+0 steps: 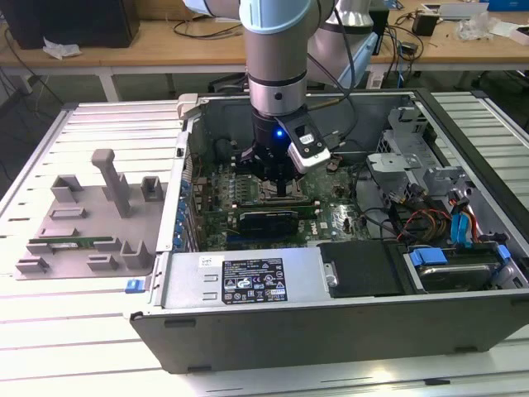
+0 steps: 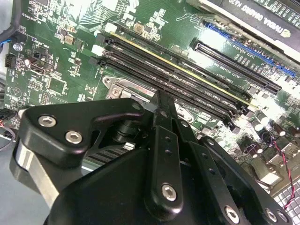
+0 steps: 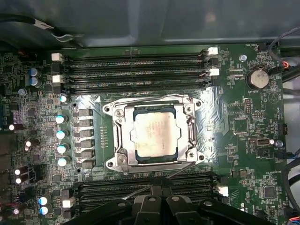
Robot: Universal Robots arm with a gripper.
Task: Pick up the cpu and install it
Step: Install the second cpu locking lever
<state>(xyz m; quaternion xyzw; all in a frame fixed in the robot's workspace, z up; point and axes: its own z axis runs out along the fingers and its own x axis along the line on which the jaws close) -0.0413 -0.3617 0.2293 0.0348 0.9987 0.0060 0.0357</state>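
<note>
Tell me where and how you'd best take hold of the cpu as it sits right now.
The cpu lies flat in the socket frame, silver top facing up, with metal edges close around it. A side pinch looks blocked, so I'd come straight down from above onto the bare flat top, or at whichever opposite edges the frame leaves free. The gripper hangs above the socket.

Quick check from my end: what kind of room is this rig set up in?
Likely an electronics or robotics lab bench. An open computer case lies on a slatted metal table, a grey parts fixture sits beside it, and wooden desks with cables stand behind. The cpu sits in its socket.
</note>
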